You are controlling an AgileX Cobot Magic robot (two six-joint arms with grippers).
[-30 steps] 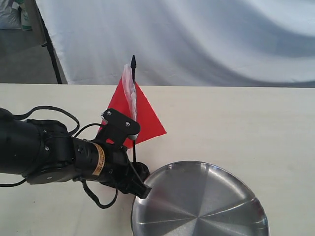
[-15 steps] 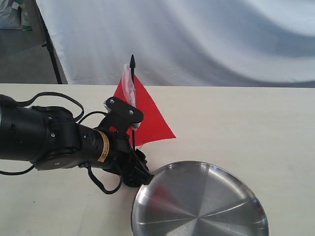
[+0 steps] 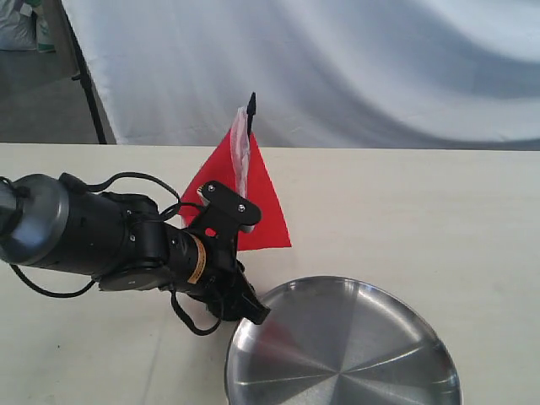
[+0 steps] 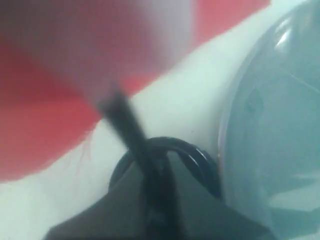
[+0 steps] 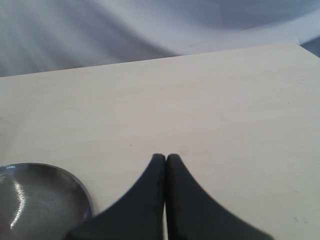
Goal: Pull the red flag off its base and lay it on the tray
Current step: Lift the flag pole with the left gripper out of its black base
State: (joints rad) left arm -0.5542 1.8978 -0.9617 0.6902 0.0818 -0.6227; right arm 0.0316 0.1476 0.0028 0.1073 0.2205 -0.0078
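Observation:
The red flag point(image 3: 240, 198) stands on its thin black pole point(image 3: 250, 114), leaning slightly right, just left of the steel tray point(image 3: 346, 350). My left gripper point(image 3: 245, 305) is low at the foot of the pole, beside the tray's rim. In the left wrist view the left gripper point(image 4: 156, 170) is shut on the pole point(image 4: 125, 122), with the black round base point(image 4: 197, 157) right behind it, the red flag point(image 4: 40, 125) blurred above and the tray point(image 4: 280, 130) alongside. My right gripper point(image 5: 166, 158) is shut on nothing above the bare table, near the tray's rim point(image 5: 85, 197).
The pale table point(image 3: 422, 211) reaches back to a white cloth backdrop point(image 3: 354, 67). A black stand leg point(image 3: 84, 76) rises behind the table's far left edge. The base is hidden behind my left arm in the exterior view.
My left arm has shifted right and turned at the wrist. The flag has moved right with it and its pole now tilts right. The tray has stayed put.

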